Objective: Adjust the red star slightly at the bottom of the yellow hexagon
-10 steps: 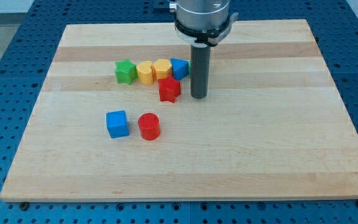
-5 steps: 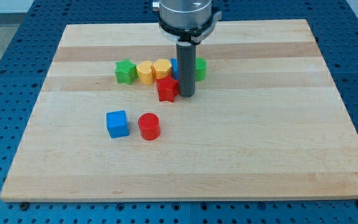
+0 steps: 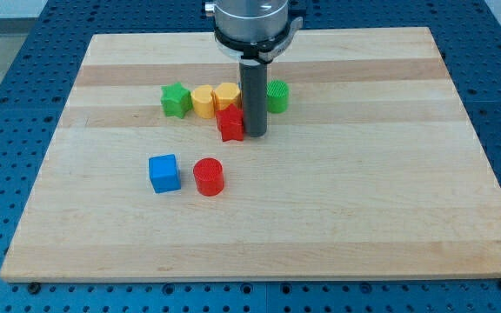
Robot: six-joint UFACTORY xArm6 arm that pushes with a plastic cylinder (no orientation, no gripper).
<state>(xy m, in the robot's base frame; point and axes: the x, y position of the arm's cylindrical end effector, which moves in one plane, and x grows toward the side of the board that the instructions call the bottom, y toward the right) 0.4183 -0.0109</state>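
The red star [image 3: 230,124] lies just below the yellow hexagon [image 3: 227,96], touching or nearly touching it. My tip [image 3: 254,134] stands against the red star's right side. The rod hides the blue block that sat right of the hexagon.
A row near the view's top holds a green star [image 3: 175,99], a yellow block [image 3: 203,101], the hexagon and a green cylinder [image 3: 277,96]. A blue cube [image 3: 164,172] and a red cylinder [image 3: 208,176] lie lower left of the star.
My tip has moved left from beside the blue block to the red star's right side and nudged the star slightly left. The green cylinder has come into view.
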